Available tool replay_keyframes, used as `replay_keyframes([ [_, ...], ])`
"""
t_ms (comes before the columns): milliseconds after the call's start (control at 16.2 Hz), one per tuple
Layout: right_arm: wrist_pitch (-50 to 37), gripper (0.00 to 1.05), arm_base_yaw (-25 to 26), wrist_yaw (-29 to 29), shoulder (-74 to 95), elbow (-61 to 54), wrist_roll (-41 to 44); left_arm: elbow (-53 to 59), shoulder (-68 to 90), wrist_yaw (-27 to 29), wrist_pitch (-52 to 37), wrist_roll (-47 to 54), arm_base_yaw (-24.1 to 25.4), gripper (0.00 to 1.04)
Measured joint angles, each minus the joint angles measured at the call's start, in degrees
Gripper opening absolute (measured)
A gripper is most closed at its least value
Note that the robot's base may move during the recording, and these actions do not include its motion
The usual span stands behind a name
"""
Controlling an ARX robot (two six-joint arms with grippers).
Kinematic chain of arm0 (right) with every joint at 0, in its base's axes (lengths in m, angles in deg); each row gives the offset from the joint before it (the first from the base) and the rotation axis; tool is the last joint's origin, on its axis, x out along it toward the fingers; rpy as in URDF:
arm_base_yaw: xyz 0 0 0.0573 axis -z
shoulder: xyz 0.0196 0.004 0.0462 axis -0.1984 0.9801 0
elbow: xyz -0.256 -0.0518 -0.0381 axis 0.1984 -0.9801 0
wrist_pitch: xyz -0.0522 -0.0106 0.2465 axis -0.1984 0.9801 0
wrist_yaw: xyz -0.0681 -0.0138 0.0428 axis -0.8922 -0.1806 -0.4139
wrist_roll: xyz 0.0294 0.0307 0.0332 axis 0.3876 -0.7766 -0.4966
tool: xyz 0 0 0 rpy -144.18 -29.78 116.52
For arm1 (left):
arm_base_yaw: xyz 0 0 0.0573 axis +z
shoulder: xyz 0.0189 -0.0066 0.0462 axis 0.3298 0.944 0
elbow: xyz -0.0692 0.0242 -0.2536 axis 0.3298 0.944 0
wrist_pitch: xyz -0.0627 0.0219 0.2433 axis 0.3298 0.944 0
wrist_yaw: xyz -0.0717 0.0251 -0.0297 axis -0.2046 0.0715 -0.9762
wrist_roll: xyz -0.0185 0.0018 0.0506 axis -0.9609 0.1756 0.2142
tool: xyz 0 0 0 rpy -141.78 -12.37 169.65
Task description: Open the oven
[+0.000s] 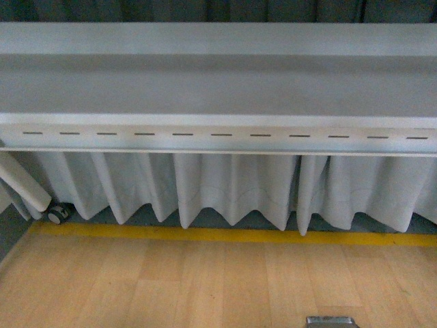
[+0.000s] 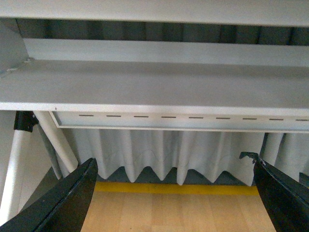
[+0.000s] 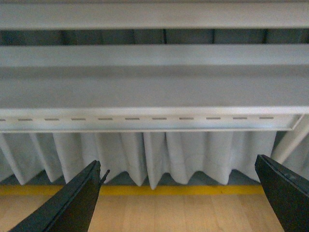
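The oven is out of view in all three views. My left gripper (image 2: 176, 193) is open, its two black fingers (image 2: 67, 203) spread wide with only wooden floor and white curtain between them. My right gripper (image 3: 178, 195) is open too, with black fingers (image 3: 72, 205) at either side of the picture and nothing between them. Neither arm shows in the front view, apart from a small grey metal part (image 1: 331, 321) at the bottom edge.
A light wooden floor (image 1: 205, 287) ends at a yellow strip (image 1: 225, 236). Beyond it hang a pleated white curtain (image 1: 225, 188) and a grey metal rail with slots (image 1: 218, 134). A white pole (image 1: 24, 184) and a caster wheel (image 1: 59, 214) stand at far left.
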Motion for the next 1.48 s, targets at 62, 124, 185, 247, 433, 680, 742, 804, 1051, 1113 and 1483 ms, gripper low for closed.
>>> replay_keyframes([
  [62,-0.1,0.98,0.0,0.1,0.0,0.0,0.0,0.0,0.0,0.0,0.0,0.0,0.0,0.98],
  [124,-0.1,0.98,0.0,0.0,0.0,0.0,0.0,0.0,0.0,0.0,0.1,0.1,0.0,0.98],
  [185,0.0,0.98,0.0,0.0,0.0,0.0,0.0,0.0,0.0,0.0,0.0,0.2,0.0,0.98],
  [247,-0.1,0.98,0.0,0.0,0.0,0.0,0.0,0.0,0.0,0.0,0.0,0.2,0.0,0.98],
  [433,0.0,0.98,0.0,0.0,0.0,0.0,0.0,0.0,0.0,0.0,0.0,0.2,0.0,0.98],
  [680,-0.1,0.98,0.0,0.0,0.0,0.0,0.0,0.0,0.0,0.0,0.0,0.1,0.0,0.98],
  [742,-0.1,0.98,0.0,0.0,0.0,0.0,0.0,0.0,0.0,0.1,0.0,0.2,0.0,0.98],
  [804,-0.1,0.98,0.0,0.0,0.0,0.0,0.0,0.0,0.0,0.0,0.0,0.2,0.0,0.98],
  [1051,0.0,0.98,0.0,0.0,0.0,0.0,0.0,0.0,0.0,0.0,0.0,0.2,0.0,0.98],
  [1113,-0.1,0.98,0.0,0.0,0.0,0.0,0.0,0.0,0.0,0.0,0.0,0.2,0.0,0.98],
  [1483,-0.3,0.98,0.0,0.0,0.0,0.0,0.0,0.0,0.0,0.0,-0.2,0.2,0.0,0.98],
])
